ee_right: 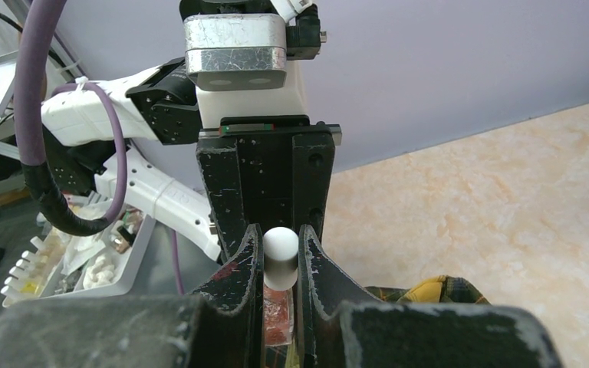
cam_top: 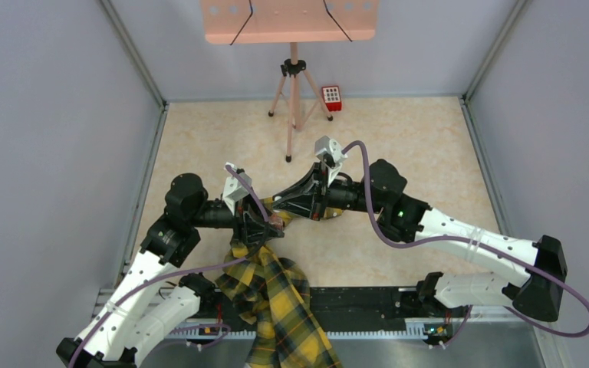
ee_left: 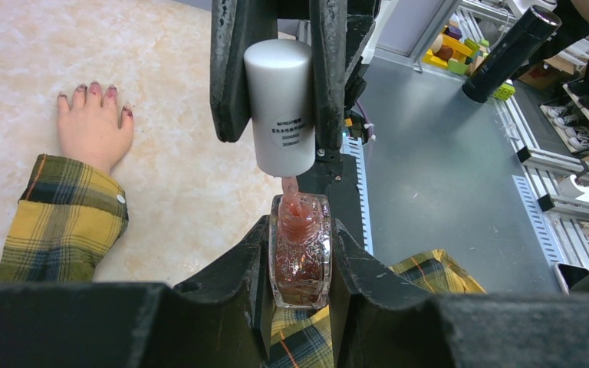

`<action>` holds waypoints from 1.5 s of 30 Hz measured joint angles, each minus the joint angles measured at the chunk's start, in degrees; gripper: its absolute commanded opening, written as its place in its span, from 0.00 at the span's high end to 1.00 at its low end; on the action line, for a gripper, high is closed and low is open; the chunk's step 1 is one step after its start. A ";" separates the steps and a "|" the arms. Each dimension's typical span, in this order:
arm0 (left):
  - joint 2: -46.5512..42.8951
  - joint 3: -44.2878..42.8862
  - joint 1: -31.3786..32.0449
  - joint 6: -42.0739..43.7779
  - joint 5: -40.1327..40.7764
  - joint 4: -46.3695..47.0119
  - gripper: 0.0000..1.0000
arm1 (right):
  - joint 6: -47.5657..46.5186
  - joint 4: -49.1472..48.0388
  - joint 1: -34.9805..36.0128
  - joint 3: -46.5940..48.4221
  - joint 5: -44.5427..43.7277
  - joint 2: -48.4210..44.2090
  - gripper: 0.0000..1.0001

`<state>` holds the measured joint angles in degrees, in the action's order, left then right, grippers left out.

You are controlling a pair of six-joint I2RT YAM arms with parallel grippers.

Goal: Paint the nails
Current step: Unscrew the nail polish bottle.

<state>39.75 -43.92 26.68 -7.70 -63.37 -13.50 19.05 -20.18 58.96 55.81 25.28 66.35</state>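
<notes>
Your left gripper (ee_left: 301, 230) is pinching a clear glass bottle of red polish (ee_left: 299, 261), its jaws pressed against the bottle's two sides and holding it upright. Your right gripper (ee_left: 280, 138) comes in from twelve o'clock in the left wrist view, and its fingers are clamped on the silver cylindrical cap (ee_left: 280, 107). The cap sits just above the bottle's neck. A thin polish-coated brush stem (ee_left: 290, 188) runs from under the cap down into the bottle's mouth.

The pale pinkish mannequin hand (ee_left: 92, 130) lies flat, palm down, on the beige marbled tabletop (ee_left: 176, 176). It is at about ten o'clock from the bottle in that same view and well apart from both grippers. Its dark red glossy nails (ee_left: 111, 93) point toward twelve o'clock, with polish smeared onto the skin around some of them. The yellow-black plaid sleeve (ee_left: 65, 222) covers the wrist at six o'clock from the hand.

From overhead, your two grippers meet tip to tip near the table's centre, just above the plaid fabric.
</notes>
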 measured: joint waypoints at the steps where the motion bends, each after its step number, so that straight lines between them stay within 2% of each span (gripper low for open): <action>1: 0.00 0.00 0.00 0.00 0.00 -0.02 1.00 | 0.00 0.04 0.00 0.00 -0.07 0.00 1.00; 39: 0.00 0.00 0.00 0.15 -0.02 0.00 1.00 | -1.46 2.67 -0.15 0.00 -1.36 -0.79 1.00; 45: 0.00 0.00 0.00 0.15 -0.02 0.00 1.00 | -1.44 1.95 -0.26 -1.51 -3.45 -3.72 1.00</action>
<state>39.75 -43.92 26.68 -7.55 -63.40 -13.50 17.61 -18.24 58.70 54.30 21.82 62.63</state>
